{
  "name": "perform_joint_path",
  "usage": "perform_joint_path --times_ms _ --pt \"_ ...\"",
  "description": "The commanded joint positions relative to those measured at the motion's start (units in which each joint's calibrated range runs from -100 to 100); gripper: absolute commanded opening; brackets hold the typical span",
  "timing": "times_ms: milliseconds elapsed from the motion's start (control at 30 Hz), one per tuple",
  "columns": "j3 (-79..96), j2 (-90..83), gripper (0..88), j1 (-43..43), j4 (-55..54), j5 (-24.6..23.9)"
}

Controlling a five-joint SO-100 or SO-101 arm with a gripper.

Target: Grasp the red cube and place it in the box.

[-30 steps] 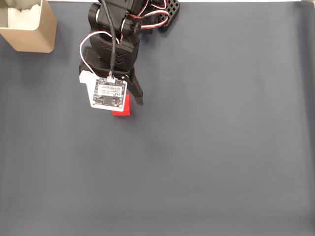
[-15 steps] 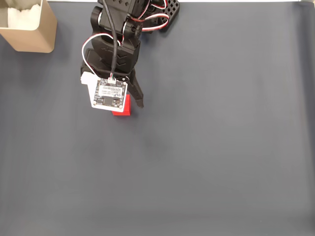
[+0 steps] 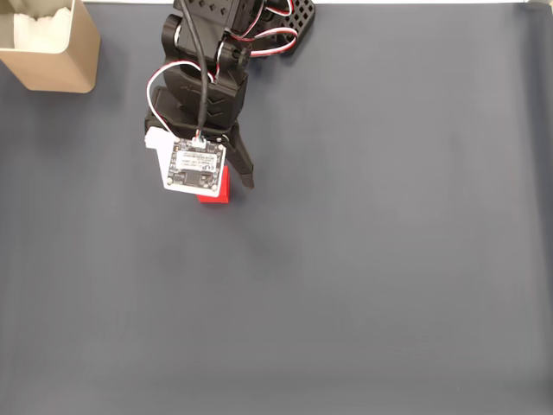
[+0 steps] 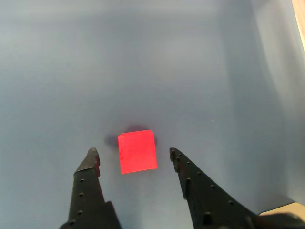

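Gripper [image 4: 133, 155] agape — grey mat [image 3: 389, 259]

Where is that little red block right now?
In the wrist view the red cube lies on the dark mat between the open jaws, touching neither; in the fixed view it sits far from the box.

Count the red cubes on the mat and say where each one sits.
1. The red cube lies on the dark mat, between the open pincer fingertips in the wrist view, partly under the arm's camera board in the fixed view. The box's inside is only partly visible.
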Motion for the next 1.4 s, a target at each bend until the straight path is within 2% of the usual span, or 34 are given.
perform_joint_path --times_ms 0,1367 --pt "-0.07 -0.50 34.6 -0.40 -1.46 0.00" --pt "2.67 3.75 34.7 -1.40 -7.53 -0.39"
